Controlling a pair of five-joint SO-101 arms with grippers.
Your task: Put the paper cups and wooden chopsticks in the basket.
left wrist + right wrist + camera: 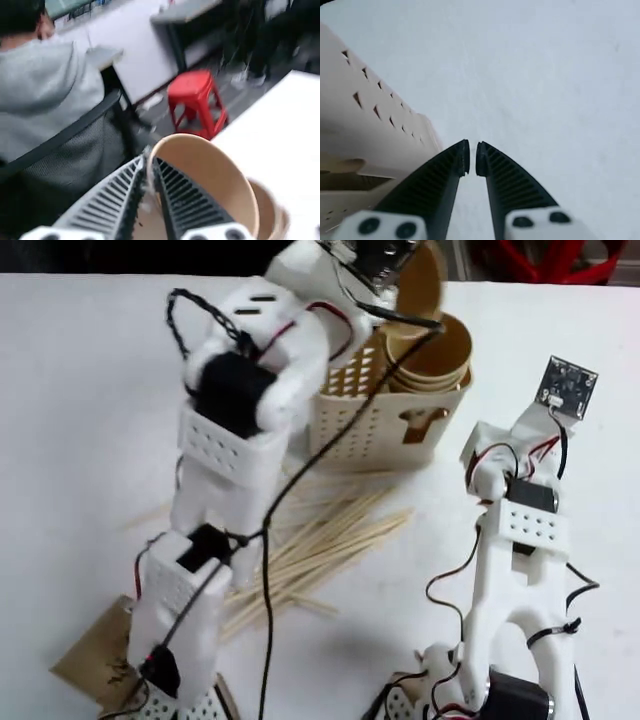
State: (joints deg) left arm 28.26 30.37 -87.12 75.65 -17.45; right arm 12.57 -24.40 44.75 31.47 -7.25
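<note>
Currently the left claw [150,167] is pinching the rim of one paper cup [210,185], with one finger lying inside the wall and the other outside it. In the high view that cup is hanging just above the back of the basket [370,430]. It is tipping rather than standing upright, its open mouth turning up and sideways.

Below it, the stacked cups [430,360] are sitting upright in the basket's right-hand part, mouths facing up. They are nesting so closely that I cannot tell how many are in the stack.

The wooden chopsticks [320,540] are lying loose on the tabletop [80,390] in front of the basket, none of them in it. They are spreading in a flat fan, and most long axes are running from the left arm's base up toward the basket's front wall. They are overlapping too much to count, though well over a dozen are showing.

The right claw [472,155] is hanging just beside the basket's wall, its fingers pressing almost together and gripping nothing.

One brown card [90,660] is lying by the left arm's base.
</note>
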